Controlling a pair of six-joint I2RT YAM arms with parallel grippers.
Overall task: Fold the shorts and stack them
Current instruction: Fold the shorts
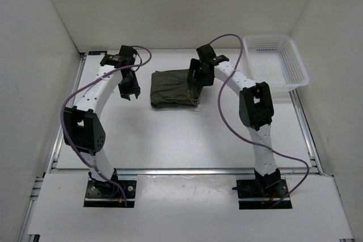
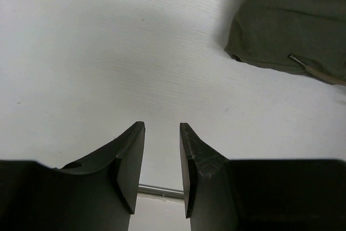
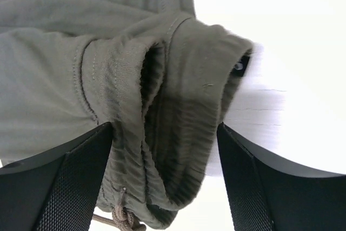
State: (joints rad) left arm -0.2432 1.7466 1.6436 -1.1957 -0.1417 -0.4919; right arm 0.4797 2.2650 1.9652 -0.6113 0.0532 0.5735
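The dark olive-green shorts (image 1: 172, 88) lie folded into a compact bundle on the white table, between the two arms at the back. My right gripper (image 1: 194, 85) is at the bundle's right edge, open, with the ribbed waistband (image 3: 178, 133) and knotted drawstring (image 3: 121, 217) between its fingers (image 3: 70, 182). My left gripper (image 1: 130, 91) hangs to the left of the bundle, apart from it, slightly open and empty. In the left wrist view (image 2: 162, 128) a corner of the shorts (image 2: 292, 20) shows at the top right.
A white plastic basket (image 1: 275, 60) stands at the back right of the table. White walls enclose the table on three sides. A metal rail (image 1: 187, 169) runs along the table's near edge.
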